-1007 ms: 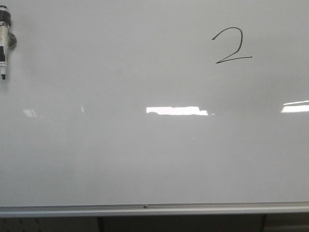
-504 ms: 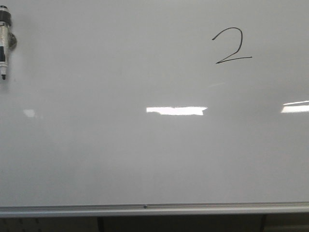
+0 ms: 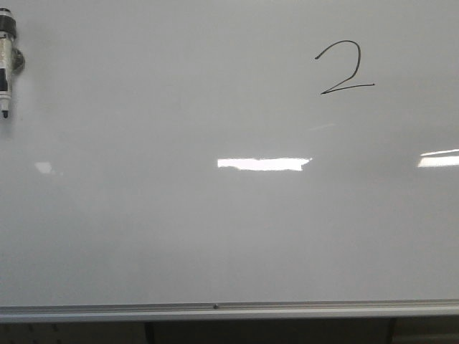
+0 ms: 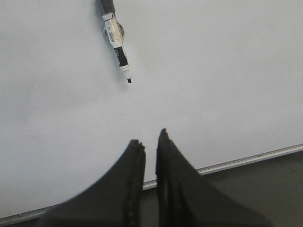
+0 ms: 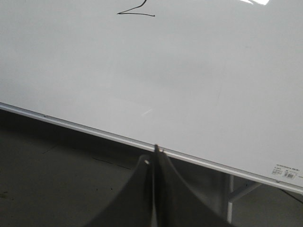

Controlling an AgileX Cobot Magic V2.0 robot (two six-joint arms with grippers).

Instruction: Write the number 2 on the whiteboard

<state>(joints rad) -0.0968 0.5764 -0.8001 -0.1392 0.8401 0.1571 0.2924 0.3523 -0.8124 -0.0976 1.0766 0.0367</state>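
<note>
- The large glossy white whiteboard (image 3: 179,229) with its silver-grey metal rail (image 3: 229,309) along the lower edge filled the front view, bright rectangular reflections on its face.
- The small black hand-drawn number 2 (image 3: 343,68) stood near the whiteboard's upper right corner, its long base stroke slanting.
- A black-and-white marker pen (image 3: 6,61) clung to the board at its upper left edge, tip pointing down, uncapped.
- The left gripper (image 4: 150,139) hung off the board near the rail, its dark fingers (image 4: 135,161) a narrow gap apart, holding nothing.
- The right gripper (image 5: 154,153) hung before the rail, fingers pressed together, empty.
- No container was in sight.
</note>
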